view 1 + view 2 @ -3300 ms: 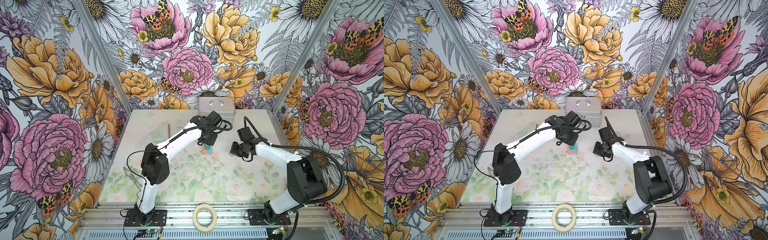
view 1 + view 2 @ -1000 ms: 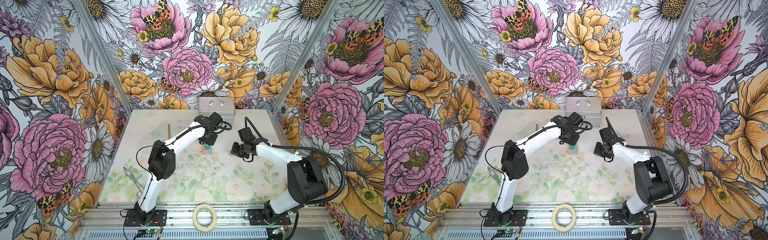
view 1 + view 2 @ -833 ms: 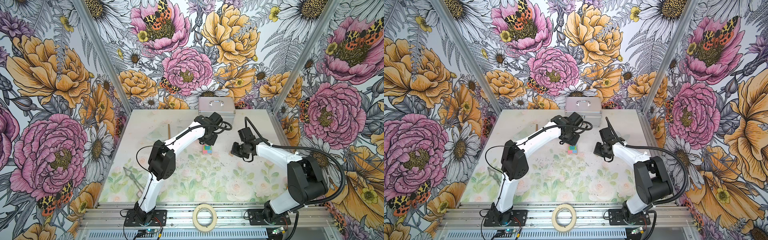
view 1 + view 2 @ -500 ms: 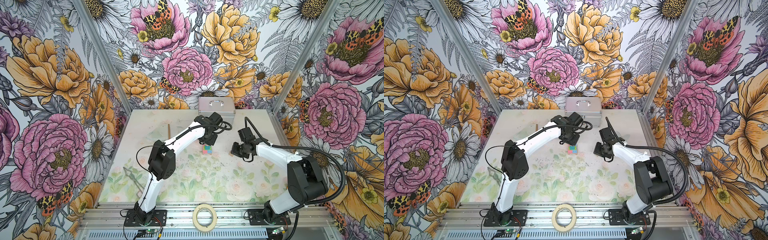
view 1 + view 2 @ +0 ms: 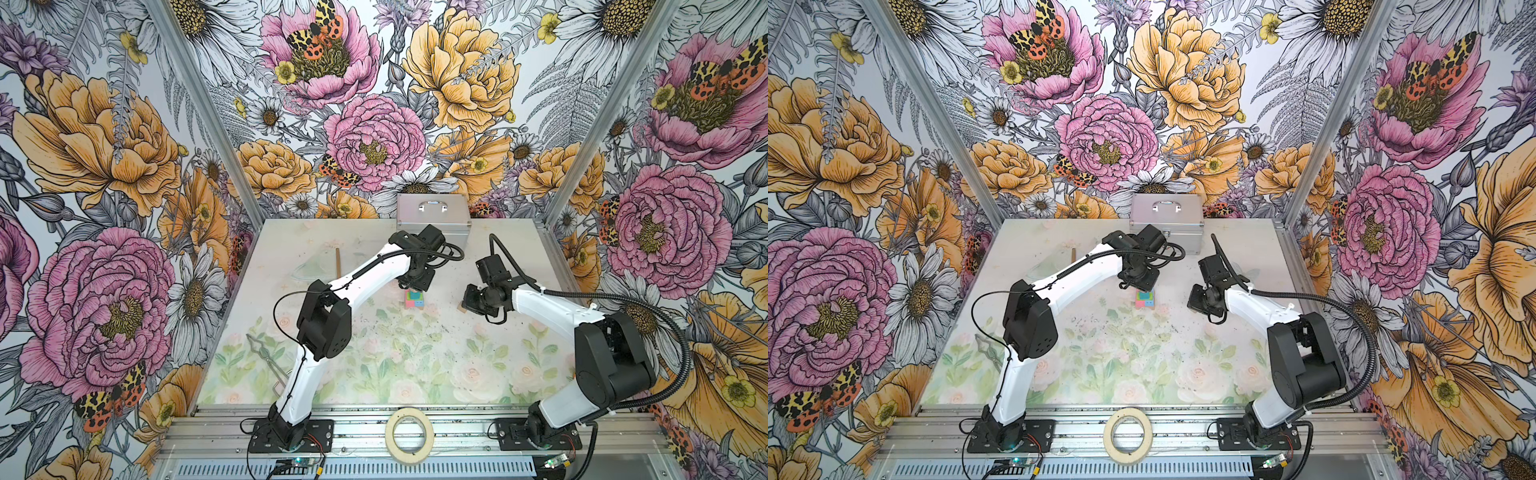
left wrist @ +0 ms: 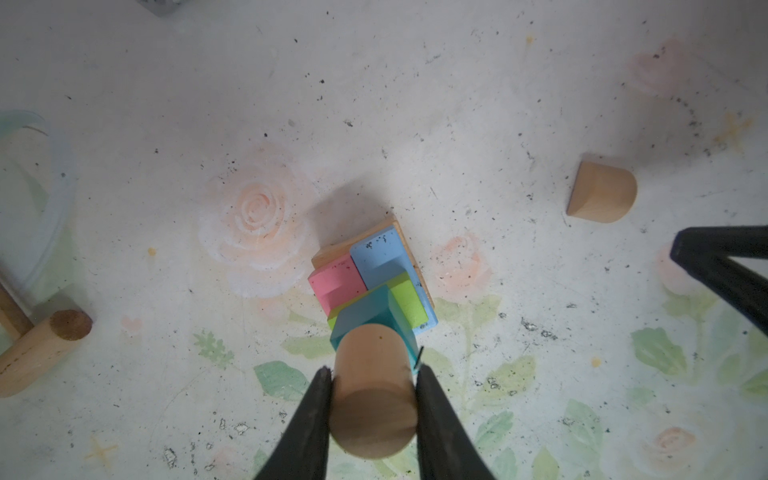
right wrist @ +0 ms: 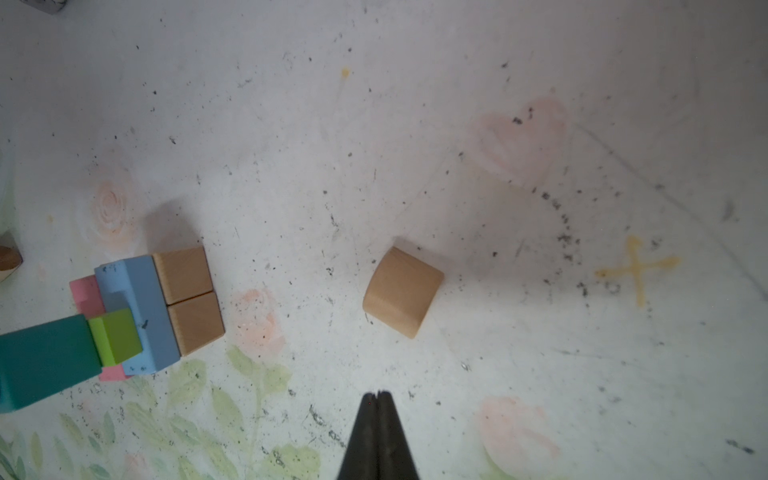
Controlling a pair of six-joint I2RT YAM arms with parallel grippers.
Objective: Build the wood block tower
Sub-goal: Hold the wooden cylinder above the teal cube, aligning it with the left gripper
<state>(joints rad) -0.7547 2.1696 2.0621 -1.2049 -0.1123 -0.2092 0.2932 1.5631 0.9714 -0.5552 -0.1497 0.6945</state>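
Note:
The tower (image 5: 414, 298) (image 5: 1144, 300) stands mid-table: two tan cubes (image 7: 185, 274) at the base, then pink (image 6: 334, 278), light blue (image 6: 380, 253) and green (image 6: 409, 301) blocks, with a teal block (image 6: 365, 316) on top. My left gripper (image 6: 374, 372) is directly over it, shut on a tan cylinder (image 6: 374, 386) that hides part of the teal block; whether they touch I cannot tell. My right gripper (image 7: 377, 395) is shut and empty, hovering near a loose tan half-round block (image 7: 401, 291) lying right of the tower.
A silver case (image 5: 432, 216) stands at the back edge behind the left wrist. A T-shaped wooden stick (image 6: 41, 345) lies left of the tower. Metal tongs (image 5: 266, 357) lie at the front left, and a tape roll (image 5: 409, 434) rests on the front rail.
Nothing has visibly moved in the last second. Since the oldest frames the left arm's elbow has shifted slightly right, while its gripper stayed over the tower.

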